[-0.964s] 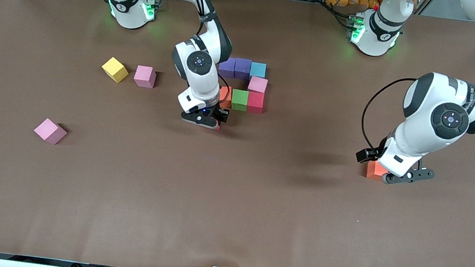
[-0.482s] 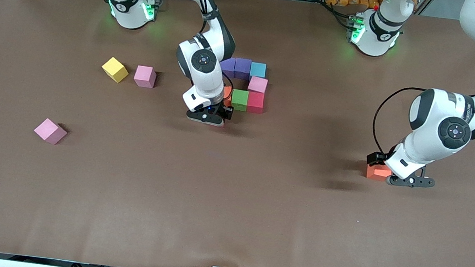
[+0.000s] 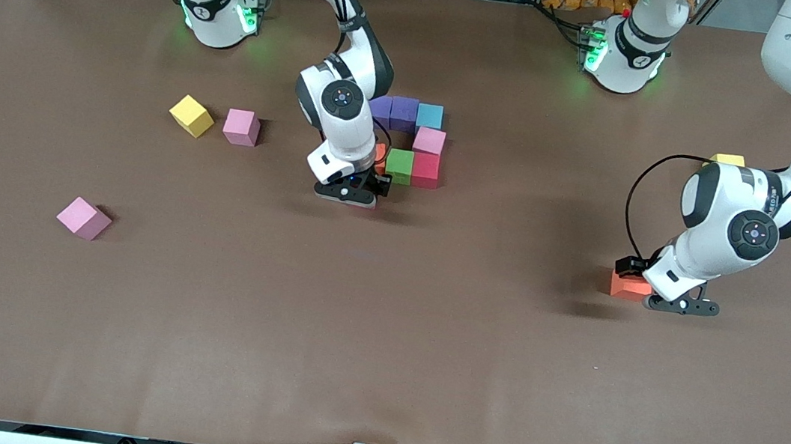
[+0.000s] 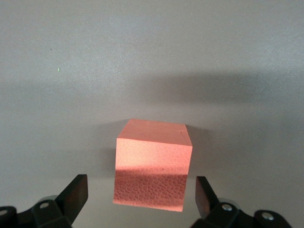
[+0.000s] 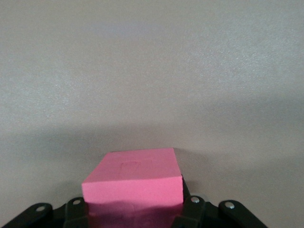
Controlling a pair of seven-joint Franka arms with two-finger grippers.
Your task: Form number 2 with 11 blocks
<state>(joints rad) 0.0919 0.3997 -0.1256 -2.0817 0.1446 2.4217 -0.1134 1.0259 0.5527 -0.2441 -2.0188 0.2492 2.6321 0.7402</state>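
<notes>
Right tool (image 3: 346, 197) clamps a pink block (image 5: 134, 183) beside the partial number 2 (image 3: 409, 141) (bare brown surface (image 3: 381, 341) all around); left tool (image 4: 141, 192) gapes astride an orange block (image 4: 153, 164).

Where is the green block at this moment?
In the front view, the green block sits in the partly built number 2, between an orange block and a red block, just beside the right gripper.
</notes>
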